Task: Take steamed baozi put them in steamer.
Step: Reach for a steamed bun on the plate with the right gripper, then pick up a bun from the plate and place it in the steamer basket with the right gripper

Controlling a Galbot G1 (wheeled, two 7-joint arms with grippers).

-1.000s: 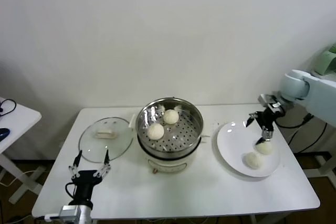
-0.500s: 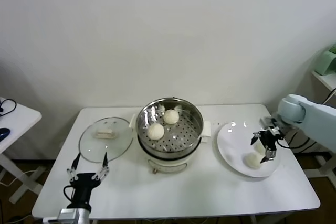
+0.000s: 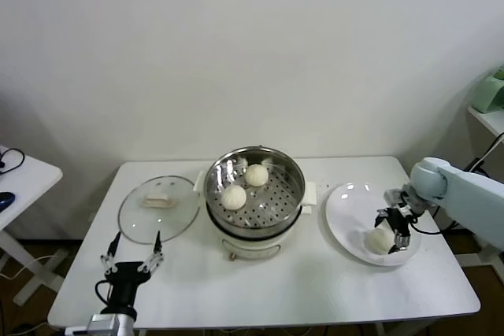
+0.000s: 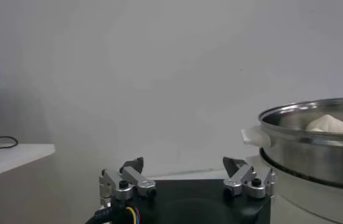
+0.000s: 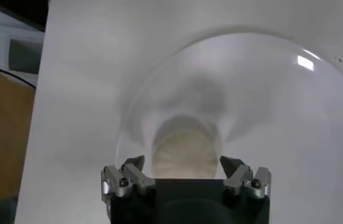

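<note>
Right gripper (image 3: 394,230) hangs wide open over the glossy white plate (image 3: 346,210), fingers straddling a smooth domed baozi (image 5: 185,152), apparently not yet squeezing. Two baozi (image 3: 234,196) sit on the perforated steel steamer (image 3: 293,182) tray. Left gripper (image 3: 131,256) idles, spread apart.

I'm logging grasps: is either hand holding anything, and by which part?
Nothing is held. The right hand is open around a baozi on the plate; left hand open, empty.
</note>
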